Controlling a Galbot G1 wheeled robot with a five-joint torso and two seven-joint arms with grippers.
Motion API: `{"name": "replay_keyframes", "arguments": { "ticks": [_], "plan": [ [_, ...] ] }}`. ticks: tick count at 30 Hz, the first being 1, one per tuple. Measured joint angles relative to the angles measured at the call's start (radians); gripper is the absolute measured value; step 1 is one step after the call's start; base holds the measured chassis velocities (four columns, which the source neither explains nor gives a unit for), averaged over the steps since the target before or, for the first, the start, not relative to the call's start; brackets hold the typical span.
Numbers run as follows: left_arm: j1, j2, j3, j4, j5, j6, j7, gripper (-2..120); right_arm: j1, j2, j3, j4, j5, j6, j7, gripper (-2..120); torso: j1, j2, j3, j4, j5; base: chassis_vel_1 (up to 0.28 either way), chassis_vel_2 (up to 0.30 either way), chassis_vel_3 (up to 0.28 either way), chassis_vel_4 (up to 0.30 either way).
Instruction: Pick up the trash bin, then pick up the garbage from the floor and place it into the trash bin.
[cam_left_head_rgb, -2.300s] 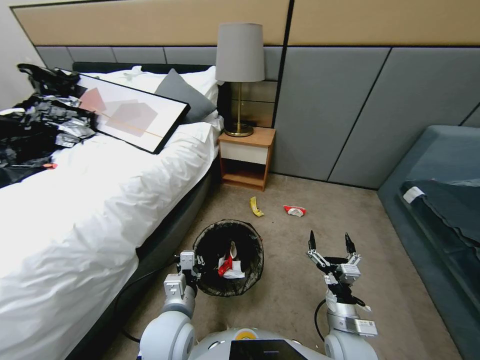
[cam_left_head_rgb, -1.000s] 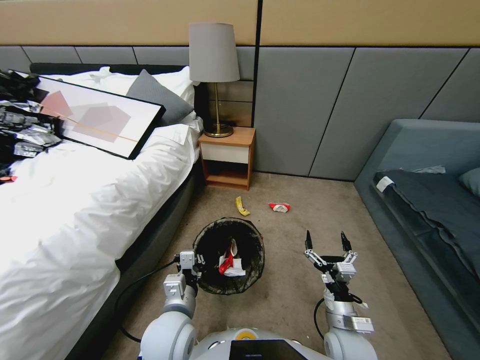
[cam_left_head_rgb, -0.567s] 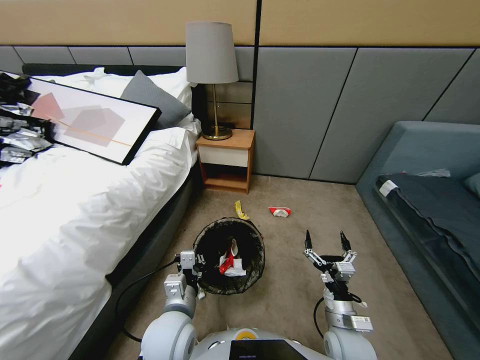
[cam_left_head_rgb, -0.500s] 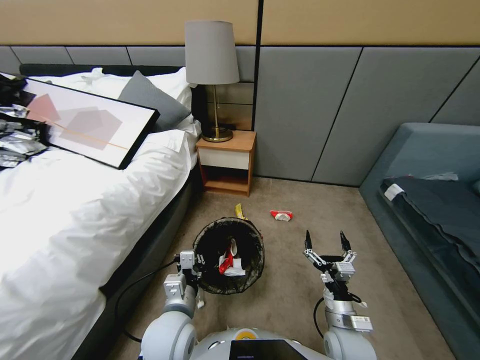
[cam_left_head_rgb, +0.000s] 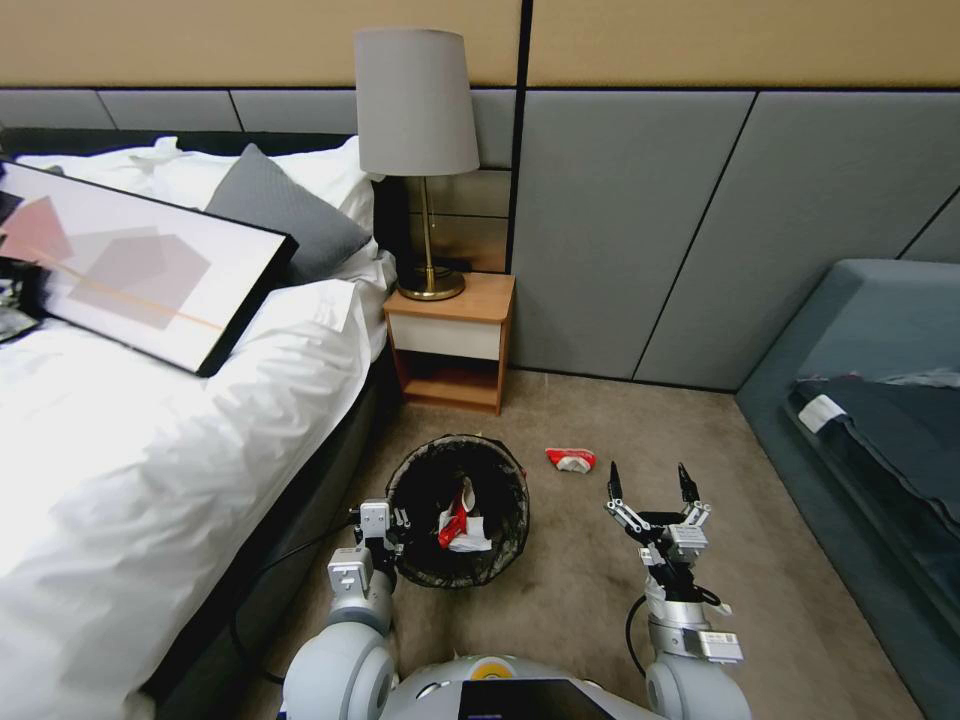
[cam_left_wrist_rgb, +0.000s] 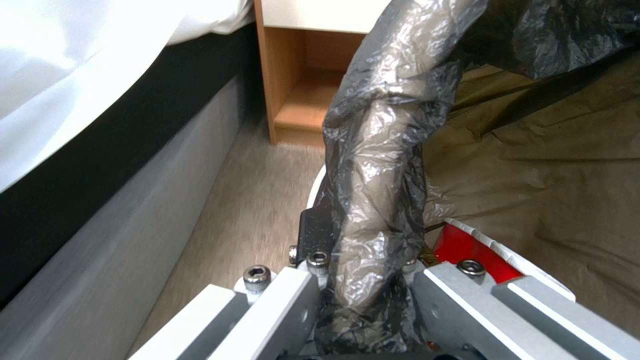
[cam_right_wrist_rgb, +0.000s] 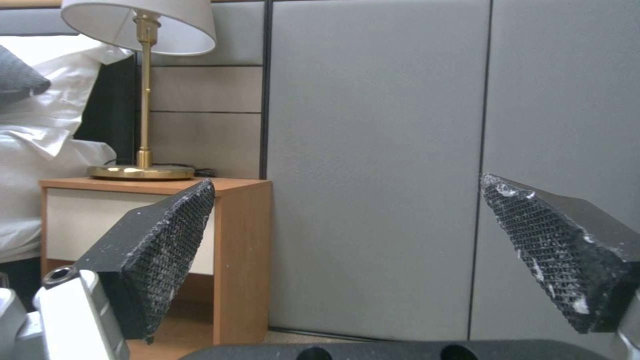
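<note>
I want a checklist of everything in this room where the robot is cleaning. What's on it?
Surface: tan carpet floor.
Job's things: trash bin, dark bag inside, red-and-white litter in it; a red-and-white wrapper on the floor.
Clutter: framed picture lying on the bed.
Grippers: left gripper shut on the bin's bagged rim; right gripper open, empty, above the carpet.
Cables: black cable beside the bed.
Surroundings: lamp, nightstand, grey sofa.

The left tool (cam_left_head_rgb: 392, 535) sits at the trash bin's (cam_left_head_rgb: 505, 545) near-left rim, its fingertips buried in the bag's folds. The bin's white wall is almost wholly hidden. The framed picture (cam_left_head_rgb: 130, 270) on the bed is cut off by the left edge.
</note>
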Motion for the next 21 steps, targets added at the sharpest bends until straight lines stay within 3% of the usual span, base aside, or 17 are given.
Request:
{"name": "replay_keyframes", "arguments": {
  "ticks": [21],
  "plan": [
    [0.006, -0.005, 0.003, 0.005, 0.008, 0.001, 0.0, 0, 0.059, 0.0, 0.016, -0.033, -0.005, 0.028, -0.027, 100, 0.0, 0.0, 0.0, 0.0, 0.0002, -0.001, 0.002, 0.004, -0.004]
  ]
}}
